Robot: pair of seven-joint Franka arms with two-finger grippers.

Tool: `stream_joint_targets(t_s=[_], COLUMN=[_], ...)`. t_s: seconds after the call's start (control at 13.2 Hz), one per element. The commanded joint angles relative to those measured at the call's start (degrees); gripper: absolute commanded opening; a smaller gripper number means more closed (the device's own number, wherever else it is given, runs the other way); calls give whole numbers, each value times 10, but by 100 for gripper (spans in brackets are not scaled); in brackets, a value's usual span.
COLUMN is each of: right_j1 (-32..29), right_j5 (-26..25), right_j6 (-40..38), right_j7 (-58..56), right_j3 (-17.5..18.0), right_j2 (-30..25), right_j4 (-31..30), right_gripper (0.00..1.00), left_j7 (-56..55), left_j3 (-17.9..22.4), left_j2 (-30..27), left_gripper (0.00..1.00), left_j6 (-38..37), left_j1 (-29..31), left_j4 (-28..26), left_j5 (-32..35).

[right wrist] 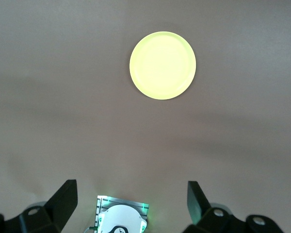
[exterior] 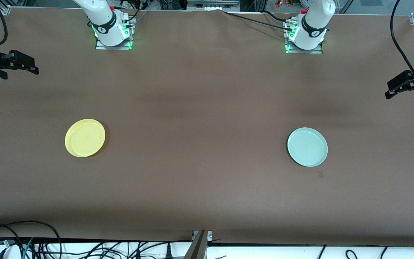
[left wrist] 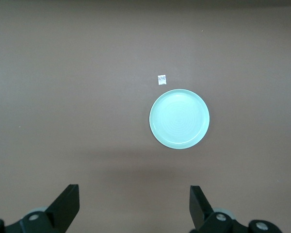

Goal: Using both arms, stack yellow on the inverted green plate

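Yellow [exterior: 84,138] and the green plate [exterior: 307,146] are the two task items, and both lie flat on the brown table [exterior: 207,108], the largest surface in the scene, which fills nearly the whole front view.

Arms: the two white bases stand along the table edge farthest from the front camera. Both arms wait, raised high above the table, each toward its own end.

Yellow plate: rests rim-up toward the right arm's end of the table, well apart from the green plate. It appears in the right wrist view [right wrist: 163,65] as a plain bright disc with nothing touching it.

Green plate: rests toward the left arm's end of the table, slightly nearer to the front camera than the yellow plate. Its hollow side faces up, showing the raised rim and faint concentric rings in the left wrist view [left wrist: 179,118].

Left gripper [left wrist: 135,206]: hangs in the air over the left arm's end of the table, fingers spread wide apart, holding nothing.

Right gripper [right wrist: 132,204]: hangs over the right arm's end of the table, off to the side of its own base, fingers likewise spread wide and empty.

Small scrap [left wrist: 161,79]: a pale square piece lies on the table just beside the green plate, apart from its rim.
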Motion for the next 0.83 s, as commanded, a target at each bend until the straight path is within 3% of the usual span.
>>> stream_joint_targets(t_s=[0.0,0.76], right_j1=[-7,-15], right_j5=[1,4], right_j6=[-9,-8], right_j7=[3,-1], right_j3=[3,3], right_j2=[5,5], right_j4=[12,12], right_gripper=[100,100], left_j7=[8,8], left_j3=[5,5], left_j2=[11,10], left_gripper=[100,100], left_j6=[-14,-14], left_j1=[-3,-2], left_j4=[23,22], left_j5=[-1,-1])
